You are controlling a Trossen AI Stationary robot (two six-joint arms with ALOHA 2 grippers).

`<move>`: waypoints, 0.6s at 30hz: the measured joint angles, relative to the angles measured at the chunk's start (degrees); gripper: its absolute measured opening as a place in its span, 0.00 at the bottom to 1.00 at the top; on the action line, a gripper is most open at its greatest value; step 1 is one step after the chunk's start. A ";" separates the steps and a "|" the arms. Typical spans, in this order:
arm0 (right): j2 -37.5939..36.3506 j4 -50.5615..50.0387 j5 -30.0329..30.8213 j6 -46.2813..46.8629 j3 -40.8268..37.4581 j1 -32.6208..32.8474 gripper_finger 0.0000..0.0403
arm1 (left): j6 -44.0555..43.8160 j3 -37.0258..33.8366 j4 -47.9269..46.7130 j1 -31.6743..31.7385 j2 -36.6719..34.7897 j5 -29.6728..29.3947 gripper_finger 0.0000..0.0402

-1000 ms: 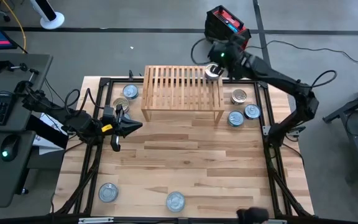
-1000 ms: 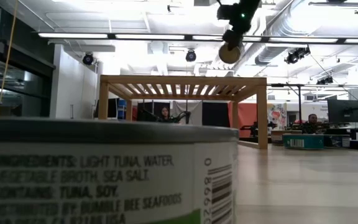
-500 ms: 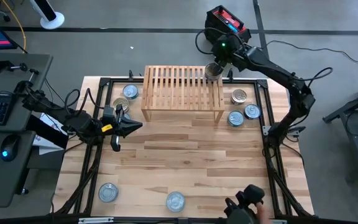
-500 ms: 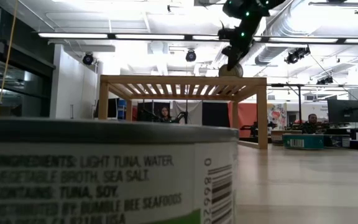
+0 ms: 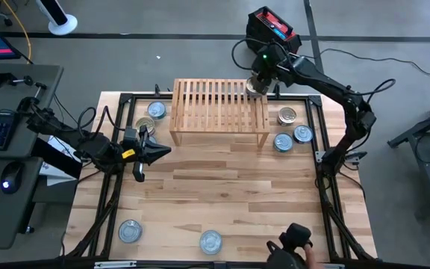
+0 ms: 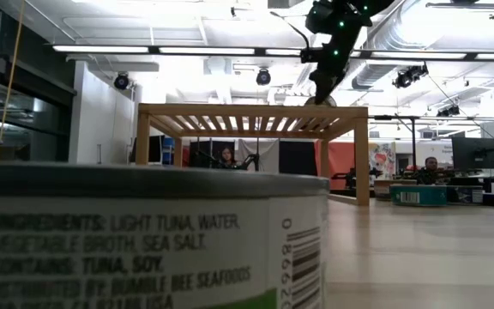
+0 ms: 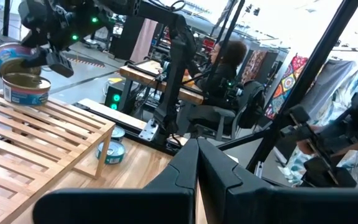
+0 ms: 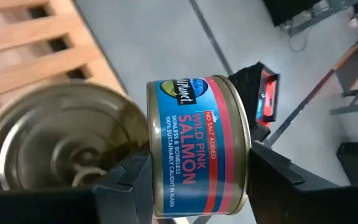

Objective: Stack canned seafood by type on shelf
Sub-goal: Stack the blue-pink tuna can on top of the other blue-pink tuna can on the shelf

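The shelf (image 5: 216, 106) is a slatted light-wood rack at the table's far middle. On its far right corner sits a gold-lidded can (image 8: 61, 149), also seen in the left wrist view (image 7: 25, 90). Close over that can, my right gripper (image 5: 257, 81) is shut on a blue-and-red salmon can (image 8: 197, 143); whether the two cans touch, I cannot tell. My left gripper (image 5: 155, 149) hangs shut over the table's left side, holding nothing. Three loose cans (image 5: 156, 110) lie left of the shelf, three (image 5: 283, 142) lie right of it, and two (image 5: 210, 240) sit near the front edge. My right gripper pinches the salmon can between its two fingers, one finger (image 8: 129, 183) on each flat end (image 8: 157, 155), with the labelled side wall facing the wrist camera. The fingers slant down from the far right. The can is tipped on edge and lifted, just above the gold-lidded can.
In the low view, a tuna can (image 6: 144, 232) fills the foreground. A black-and-red box (image 5: 273, 28) stands on the floor beyond the far edge. A dark object (image 5: 295, 243) shows at the near edge. Bare plank lies between the shelf and the front cans.
My right gripper has sunk toward the shelf's far right corner and tipped further downward, carrying the salmon can from well above the shelf top to just over the can there. It has stayed shut on the can.
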 joint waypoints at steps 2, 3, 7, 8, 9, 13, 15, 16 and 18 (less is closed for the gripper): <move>0.00 -1.10 -0.02 0.00 0.00 0.49 0.42 | -0.02 0.00 -0.01 0.00 0.01 0.00 0.00; 0.00 -1.70 -0.18 0.00 0.00 0.78 0.42 | 0.02 0.00 -0.01 0.00 0.00 0.00 0.00; 0.00 -3.15 -0.26 -0.44 0.00 1.98 0.42 | 0.09 0.00 0.01 0.00 0.00 0.00 0.00; 0.00 -3.61 -0.24 -1.02 0.00 2.35 0.42 | 0.07 0.00 -0.01 0.00 0.02 0.00 0.00; 0.00 -4.34 -0.22 -1.37 0.00 2.69 0.42 | -0.01 0.00 0.00 0.00 0.00 0.00 0.00; -0.02 -7.19 -0.04 -1.50 0.67 3.96 0.42 | -0.42 0.00 0.00 0.00 0.00 0.00 0.00; -0.02 -8.93 -0.03 -1.51 1.47 4.60 0.42 | -0.43 0.00 0.01 0.00 0.00 -0.01 0.00; -0.02 -9.60 0.34 -1.52 2.17 4.84 0.42 | -0.43 0.00 0.01 0.00 0.00 0.00 0.00; 0.00 -10.20 1.12 -1.52 4.39 5.09 0.42 | -0.43 0.00 0.01 0.00 0.00 -0.02 0.00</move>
